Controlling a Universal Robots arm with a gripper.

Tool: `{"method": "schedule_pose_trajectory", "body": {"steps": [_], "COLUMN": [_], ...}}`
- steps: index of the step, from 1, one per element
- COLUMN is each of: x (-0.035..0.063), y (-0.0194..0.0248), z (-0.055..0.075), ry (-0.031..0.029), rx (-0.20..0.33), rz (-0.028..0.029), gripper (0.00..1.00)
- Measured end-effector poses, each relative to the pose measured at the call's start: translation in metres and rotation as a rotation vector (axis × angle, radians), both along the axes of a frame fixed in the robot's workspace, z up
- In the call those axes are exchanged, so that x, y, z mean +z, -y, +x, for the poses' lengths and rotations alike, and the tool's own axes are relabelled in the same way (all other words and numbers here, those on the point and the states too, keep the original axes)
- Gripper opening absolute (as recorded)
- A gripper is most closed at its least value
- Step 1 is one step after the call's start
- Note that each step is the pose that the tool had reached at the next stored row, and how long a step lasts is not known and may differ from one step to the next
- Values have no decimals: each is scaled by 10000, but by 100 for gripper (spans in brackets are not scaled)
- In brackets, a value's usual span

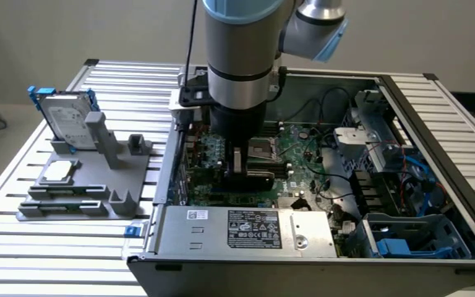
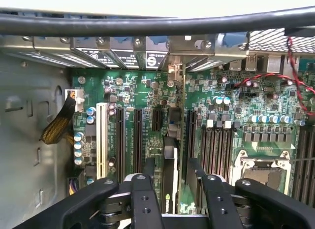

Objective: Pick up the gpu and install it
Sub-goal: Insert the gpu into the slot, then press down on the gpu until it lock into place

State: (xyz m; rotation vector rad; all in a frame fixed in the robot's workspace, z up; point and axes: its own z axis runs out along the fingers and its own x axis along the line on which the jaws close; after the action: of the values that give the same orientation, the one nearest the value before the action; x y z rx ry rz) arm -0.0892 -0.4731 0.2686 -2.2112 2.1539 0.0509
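The hand (image 2: 171, 164) is open, its fingers either side of the gpu (image 2: 169, 140) without clamping it. The gpu stands on edge in a motherboard (image 2: 138, 91) slot, beside the memory slots (image 2: 216, 150). It looks light, stiff and fragile, best held by its flat faces.

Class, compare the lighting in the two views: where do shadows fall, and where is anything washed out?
Exterior view: soft even light, only faint shadows on the table. Wrist view: the strip above the case is washed out white, while the gripper is dark on either side of the gpu.
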Motion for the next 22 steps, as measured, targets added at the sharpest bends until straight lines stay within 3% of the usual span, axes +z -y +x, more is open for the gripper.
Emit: {"method": "schedule_pose_trajectory", "body": {"steps": [9,12,13,14,16,17,19,22], "x": [252,272,272,272,273,273,273,273], "y": [0,0,0,0,0,0,0,0], "z": [0,0,0,0,0,0,0,0], "ry": [-16,-18,-19,-18,-19,-19,-19,-19], "rx": [1,1,1,1,1,1,0,1], "rz": [0,1,1,1,0,0,0,0], "gripper": [40,40,32,32,20,20,11,11]}}
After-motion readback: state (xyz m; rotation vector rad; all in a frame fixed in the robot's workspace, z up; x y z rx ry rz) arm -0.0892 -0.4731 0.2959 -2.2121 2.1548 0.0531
